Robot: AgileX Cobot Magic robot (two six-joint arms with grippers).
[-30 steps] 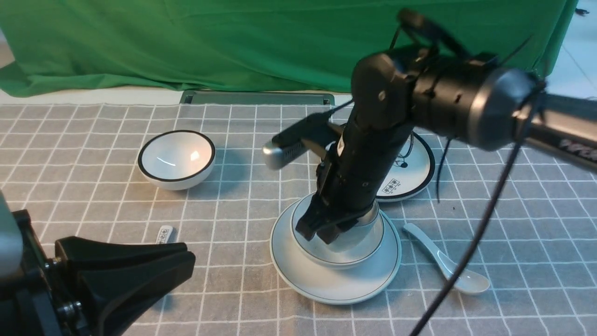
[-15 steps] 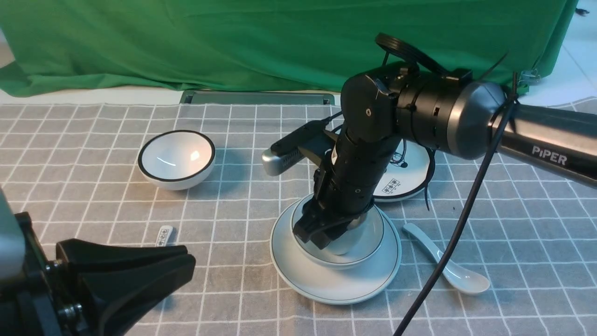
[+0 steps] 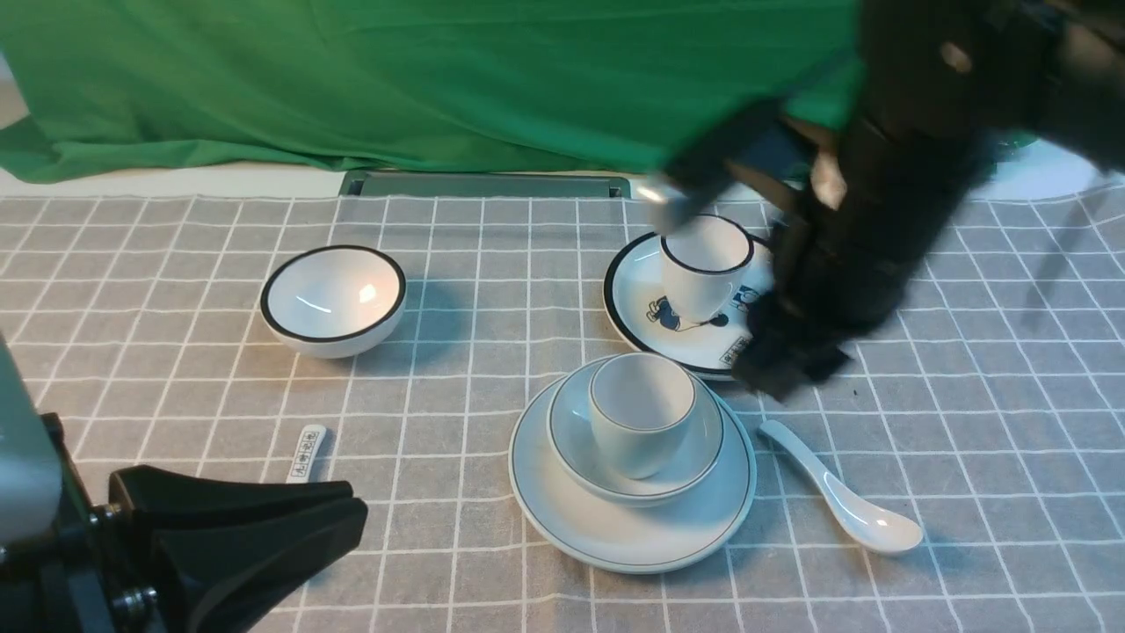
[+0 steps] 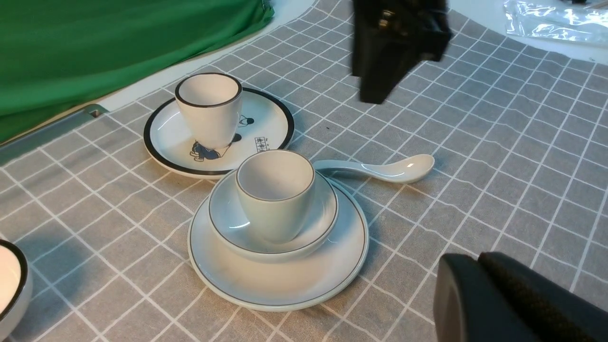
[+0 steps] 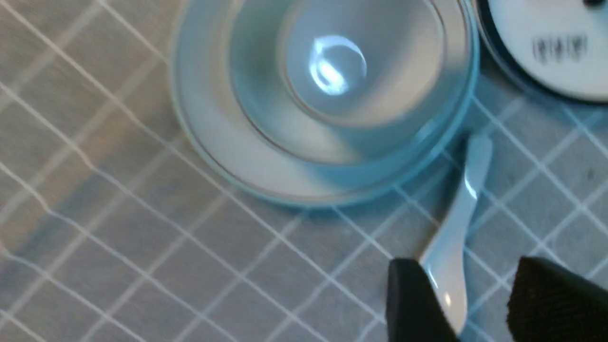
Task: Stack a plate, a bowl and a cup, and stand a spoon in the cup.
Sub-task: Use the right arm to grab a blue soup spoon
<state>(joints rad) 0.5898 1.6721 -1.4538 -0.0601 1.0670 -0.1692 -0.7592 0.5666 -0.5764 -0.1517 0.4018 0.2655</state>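
The pale plate [image 3: 633, 536] lies on the checked cloth with the shallow bowl [image 3: 571, 448] on it and the handleless cup [image 3: 642, 413] upright in the bowl. The same stack, plate [image 4: 332, 266] and cup [image 4: 275, 194], shows in the left wrist view. The plain white spoon [image 3: 835, 492] lies flat on the cloth just right of the plate. My right gripper [image 3: 787, 374], blurred, hangs in the air above the spoon's handle end. It is open and empty, and the spoon [image 5: 456, 228] shows below between its fingers [image 5: 413, 304]. My left gripper [image 3: 352, 514] rests shut at the near left.
A black-rimmed bowl [image 3: 334, 299] stands at the left. Behind the stack, a black-rimmed cup [image 3: 707, 264] sits on a cartoon plate [image 3: 650, 325]. A printed spoon handle [image 3: 308, 440] peeks out beside my left gripper. Green cloth hangs along the back.
My right gripper has opened off the cup, then risen and swung right and back. The cup stays standing in the bowl. The left arm has dipped slightly.
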